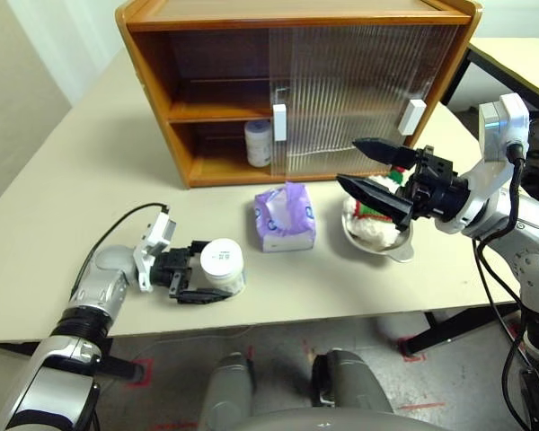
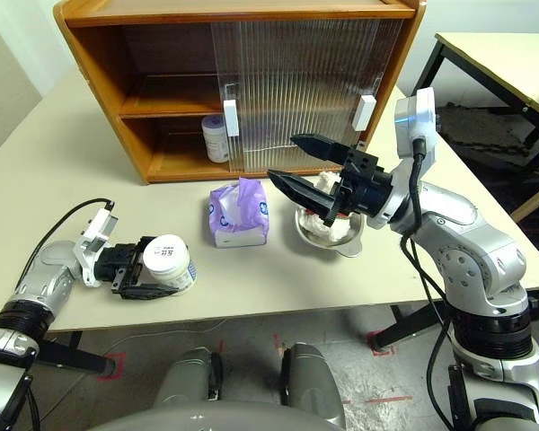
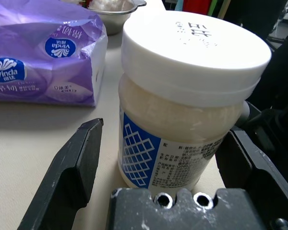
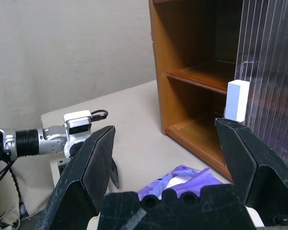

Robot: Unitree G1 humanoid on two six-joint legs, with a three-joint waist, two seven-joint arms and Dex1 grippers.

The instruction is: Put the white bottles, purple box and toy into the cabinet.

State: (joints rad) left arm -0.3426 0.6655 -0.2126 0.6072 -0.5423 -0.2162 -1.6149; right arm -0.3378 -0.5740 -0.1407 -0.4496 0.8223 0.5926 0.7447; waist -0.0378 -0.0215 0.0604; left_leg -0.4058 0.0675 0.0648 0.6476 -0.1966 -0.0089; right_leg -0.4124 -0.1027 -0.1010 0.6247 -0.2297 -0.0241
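Observation:
One white bottle stands on the table near its front edge, between the two fingers of my left gripper. That gripper is open, with a gap showing beside the left finger. A second white bottle stands inside the cabinet on its bottom board, left of the sliding door. The purple box lies in front of the cabinet. The toy sits in a steel bowl to its right. My right gripper hangs open above the bowl, pointing left.
The steel bowl sits in front of the cabinet's right part. Both ribbed sliding doors cover the cabinet's right half, leaving the left half open. A second table stands at the far right.

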